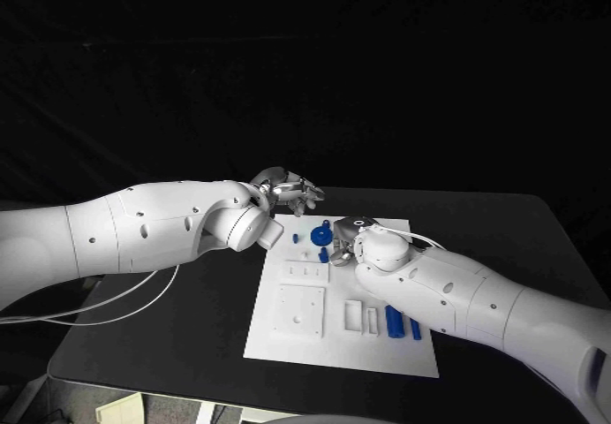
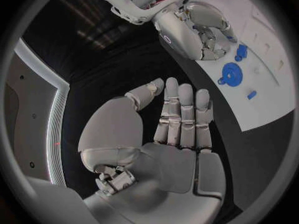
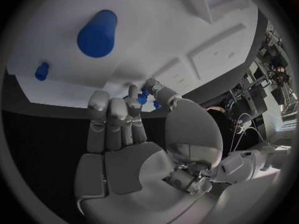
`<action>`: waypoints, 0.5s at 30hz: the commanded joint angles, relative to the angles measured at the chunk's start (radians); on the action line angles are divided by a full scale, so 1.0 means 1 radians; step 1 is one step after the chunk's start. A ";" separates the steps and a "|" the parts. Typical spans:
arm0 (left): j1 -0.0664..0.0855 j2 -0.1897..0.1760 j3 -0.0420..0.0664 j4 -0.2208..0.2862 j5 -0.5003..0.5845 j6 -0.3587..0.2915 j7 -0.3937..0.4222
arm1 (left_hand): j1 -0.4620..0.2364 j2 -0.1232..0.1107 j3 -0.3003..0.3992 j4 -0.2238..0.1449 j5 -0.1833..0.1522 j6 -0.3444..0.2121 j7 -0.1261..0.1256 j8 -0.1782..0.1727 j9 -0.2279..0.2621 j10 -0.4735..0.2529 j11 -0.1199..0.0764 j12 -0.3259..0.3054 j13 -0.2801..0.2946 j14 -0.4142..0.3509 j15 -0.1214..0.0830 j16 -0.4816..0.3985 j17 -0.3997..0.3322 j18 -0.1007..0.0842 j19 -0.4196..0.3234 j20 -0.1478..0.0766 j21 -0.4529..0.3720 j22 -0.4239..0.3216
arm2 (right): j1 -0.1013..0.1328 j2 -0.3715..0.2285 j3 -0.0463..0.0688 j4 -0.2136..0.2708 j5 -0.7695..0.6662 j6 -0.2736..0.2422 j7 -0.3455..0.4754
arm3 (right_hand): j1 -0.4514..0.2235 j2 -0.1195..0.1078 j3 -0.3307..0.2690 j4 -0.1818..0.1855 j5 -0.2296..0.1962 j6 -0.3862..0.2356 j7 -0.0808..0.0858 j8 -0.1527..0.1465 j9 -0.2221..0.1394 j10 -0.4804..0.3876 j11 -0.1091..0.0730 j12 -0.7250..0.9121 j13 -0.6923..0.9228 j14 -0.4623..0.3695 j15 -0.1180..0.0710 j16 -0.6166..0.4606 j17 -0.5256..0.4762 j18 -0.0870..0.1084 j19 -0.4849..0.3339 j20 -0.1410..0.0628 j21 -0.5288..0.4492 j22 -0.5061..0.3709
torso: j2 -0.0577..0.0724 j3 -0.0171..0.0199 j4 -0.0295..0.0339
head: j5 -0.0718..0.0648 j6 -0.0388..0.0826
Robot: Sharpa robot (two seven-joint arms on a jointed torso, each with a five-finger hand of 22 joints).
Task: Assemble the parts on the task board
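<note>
- The task board (image 1: 299,340) lies in the middle of the black table (image 1: 509,238), its long sides running from the table's near edge toward its far edge.
- The left hand (image 1: 288,189) hovers over bare table just beyond the board's far left corner. Its fingers are extended side by side and it holds nothing, as the left wrist view (image 2: 181,119) confirms.
- The right hand (image 2: 199,30) is lowered over the far end of the board, close to the blue gear (image 1: 322,235). In the right wrist view (image 3: 121,119) the thumb and fingertips are apart, with small blue parts on the board beyond them; the hand is part open and grips nothing yet.
- Two blue pegs (image 1: 396,321) lie side by side near the board's near right corner, next to the right forearm. A small blue part (image 1: 297,238) sits left of the gear.
- Risk: a pinch on a small part could be shallow. The part could slip or tilt during seating and jam in its socket.
- Risk: the right forearm crosses the board's right edge. A sideways sweep would likely roll the pegs off.
- Risk: nothing holds the board down. Insertion force could shift it.
</note>
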 commanded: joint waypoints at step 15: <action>0.003 -0.018 0.000 -0.001 -0.004 0.001 0.018 | 0.005 -0.007 -0.002 0.001 -0.002 -0.001 0.008 0.006 -0.002 -0.003 0.001 -0.007 -0.001 -0.005 -0.001 -0.006 0.002 -0.009 -0.004 -0.103 -0.005 -0.002 | 0.028 -0.094 0.001 0.136 0.075 -0.172 0.178 | 0.140 0.032 0.149 -0.106 0.317 -0.141 0.038 -0.090 -0.038 0.033 0.025 -0.004 0.029 0.008 0.023 -0.001 -0.004 0.069 0.011 0.017 0.008 0.006 | 0.000 0.0001 -0.0020 | 0.003 0.010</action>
